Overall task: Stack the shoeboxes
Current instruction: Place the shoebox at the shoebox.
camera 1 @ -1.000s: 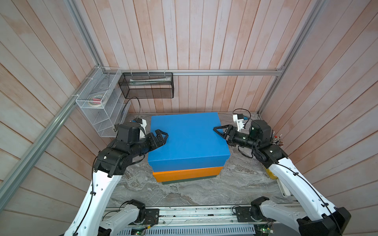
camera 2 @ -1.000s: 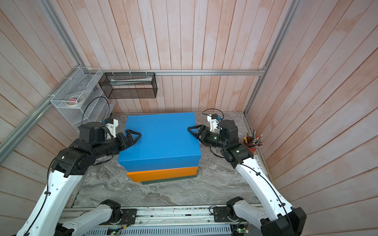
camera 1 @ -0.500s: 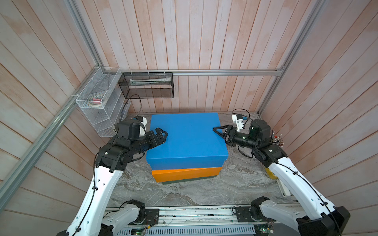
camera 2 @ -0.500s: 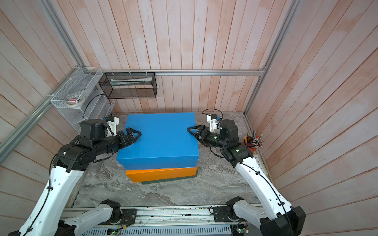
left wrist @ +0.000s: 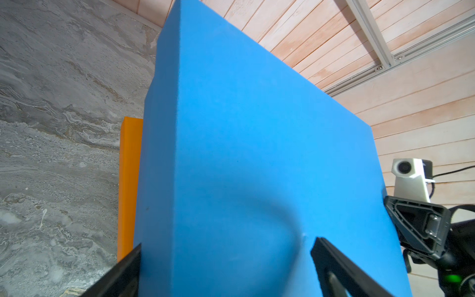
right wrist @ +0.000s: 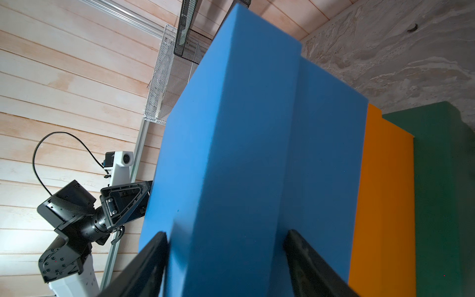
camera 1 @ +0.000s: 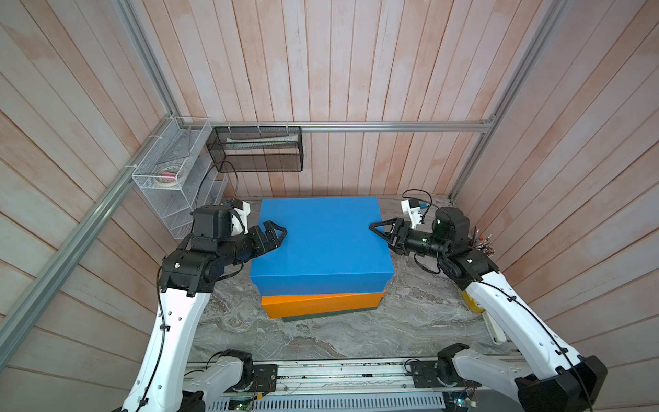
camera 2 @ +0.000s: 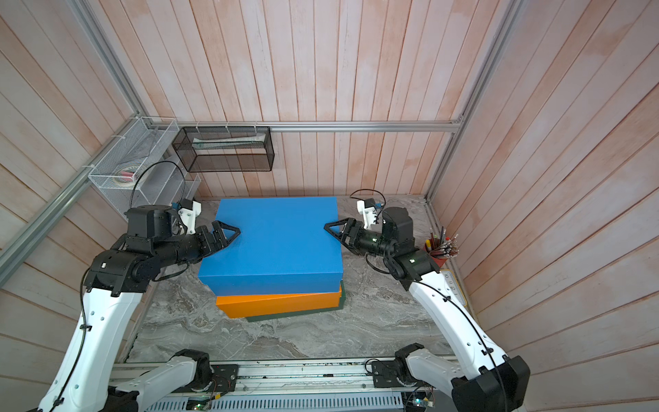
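1. The blue shoebox (camera 1: 321,242) is the topmost of the three, in the middle of the grey marble worktop (camera 1: 321,339). It sits above the orange shoebox (camera 1: 321,303) and juts past it toward the left arm and toward the front. Whether it rests on the orange shoebox or hangs just clear of it cannot be told.
2. The orange shoebox lies on the dark green shoebox (right wrist: 442,192). In both top views only a narrow strip of the green one shows, at the front and right.
3. The left claw (camera 1: 280,235) is clenched on the blue shoebox's left end, jaws spread very wide. In the left wrist view one finger (left wrist: 334,262) presses the lid top, which is dented there. The other finger (left wrist: 123,272) sits at the lower edge of the end wall.
4. The right claw (camera 1: 376,230) is clenched on the right end. In the right wrist view one finger (right wrist: 146,262) lies on the lid top and the other (right wrist: 305,262) at the lid's lower rim.
5. A black mesh wall basket (camera 1: 256,149) and a white wire rack (camera 1: 167,178) hang at the back left corner. A red cup of pencils (camera 2: 440,253) stands beside the right arm.
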